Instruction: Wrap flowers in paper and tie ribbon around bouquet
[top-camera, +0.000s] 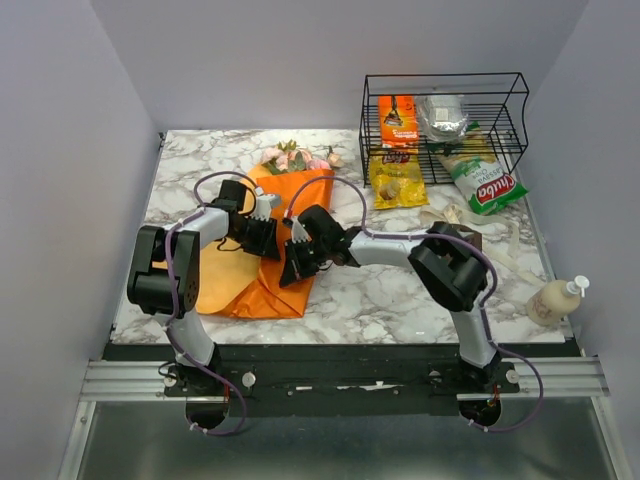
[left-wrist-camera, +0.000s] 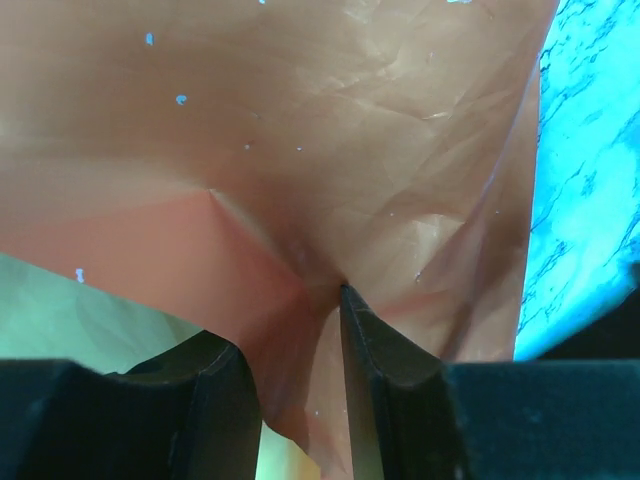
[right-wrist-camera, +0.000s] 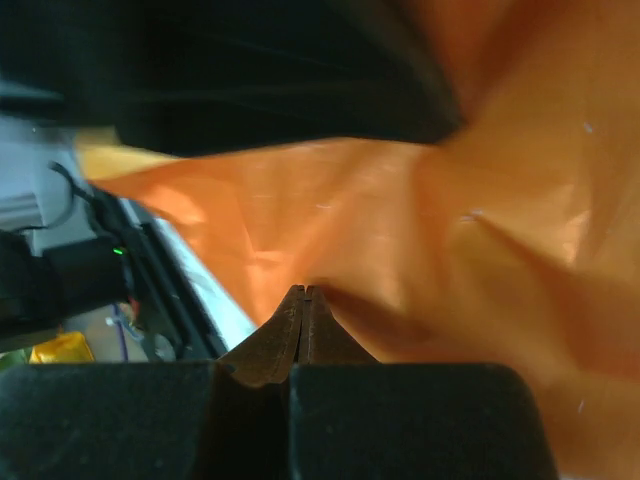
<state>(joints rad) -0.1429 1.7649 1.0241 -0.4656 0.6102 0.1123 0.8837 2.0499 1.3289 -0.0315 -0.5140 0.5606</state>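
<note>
Left tool stands open astride a fold of the paper. Right tool, closed, bears against the paper, probably pinning the wrap around the flowers.

— What carries it all?
— A white tabletop with grey marble veining.
— And on the left half?
— A bright orange sheet of crinkled paper, with pale pink and cream roses at its far end.
— On the right?
— A black wire basket at the back. A yellow snack packet and a green-and-white snack bag lie at its front. Nearer, a pale cream ribbon lies loose, and a beige pump bottle stands at the edge.
</note>
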